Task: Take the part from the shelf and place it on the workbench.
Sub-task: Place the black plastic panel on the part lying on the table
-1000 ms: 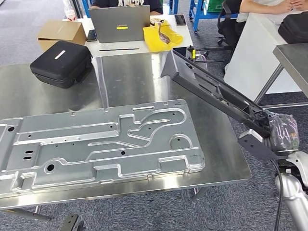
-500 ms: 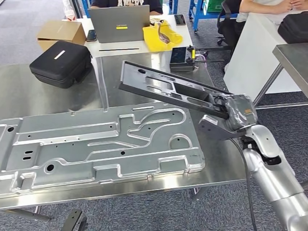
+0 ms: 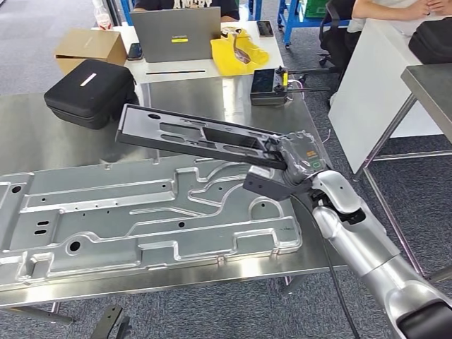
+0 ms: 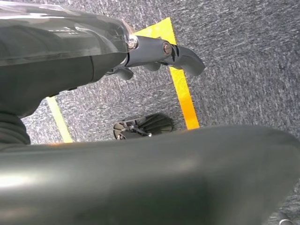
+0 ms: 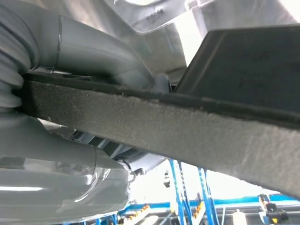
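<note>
Above the stamped metal panel (image 3: 149, 212) on the desk (image 3: 48, 134), right hand (image 3: 299, 164) grasps the dark part (image 3: 197, 135) by one end, airborne; placing step, next likely lowering it flat.

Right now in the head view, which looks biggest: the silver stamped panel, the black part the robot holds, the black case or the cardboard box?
1. Silver stamped panel
2. Black part, gripped by the right hand, raised nearer the camera
3. Black case
4. Cardboard box, farther off, so unsure
</note>
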Available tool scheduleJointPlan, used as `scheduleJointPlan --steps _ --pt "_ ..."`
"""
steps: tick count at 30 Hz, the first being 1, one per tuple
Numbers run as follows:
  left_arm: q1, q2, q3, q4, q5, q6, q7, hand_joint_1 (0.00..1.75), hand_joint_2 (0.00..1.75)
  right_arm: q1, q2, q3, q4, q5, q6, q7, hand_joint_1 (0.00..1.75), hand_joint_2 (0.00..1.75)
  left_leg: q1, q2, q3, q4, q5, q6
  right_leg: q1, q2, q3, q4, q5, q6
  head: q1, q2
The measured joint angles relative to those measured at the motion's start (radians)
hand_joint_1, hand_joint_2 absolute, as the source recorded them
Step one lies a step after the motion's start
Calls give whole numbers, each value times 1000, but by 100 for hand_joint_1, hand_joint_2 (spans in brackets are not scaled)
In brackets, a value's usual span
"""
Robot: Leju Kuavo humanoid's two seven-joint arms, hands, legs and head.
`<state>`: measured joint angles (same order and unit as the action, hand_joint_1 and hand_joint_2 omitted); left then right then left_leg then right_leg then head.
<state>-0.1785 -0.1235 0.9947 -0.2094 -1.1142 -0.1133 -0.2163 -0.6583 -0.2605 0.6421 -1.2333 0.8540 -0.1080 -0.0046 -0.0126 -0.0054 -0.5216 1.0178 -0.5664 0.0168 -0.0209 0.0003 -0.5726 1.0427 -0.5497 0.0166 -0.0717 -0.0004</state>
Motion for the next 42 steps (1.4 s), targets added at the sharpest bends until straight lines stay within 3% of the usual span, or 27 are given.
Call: scheduleJointPlan --steps 20,42 --pt "1 -5 -24 0 3 -1 3 0 0 -14 84 90 216 -19 12 -43 175 175 0 0 0 0 0 0 0 0 0 0 0 0 0 0" --pt "6 -19 -41 0 27 3 -33 0 0 -98 116 202 344 34 27 -53 175 175 0 0 1 1 0 0 0 0 1 0 0 0 0 0"
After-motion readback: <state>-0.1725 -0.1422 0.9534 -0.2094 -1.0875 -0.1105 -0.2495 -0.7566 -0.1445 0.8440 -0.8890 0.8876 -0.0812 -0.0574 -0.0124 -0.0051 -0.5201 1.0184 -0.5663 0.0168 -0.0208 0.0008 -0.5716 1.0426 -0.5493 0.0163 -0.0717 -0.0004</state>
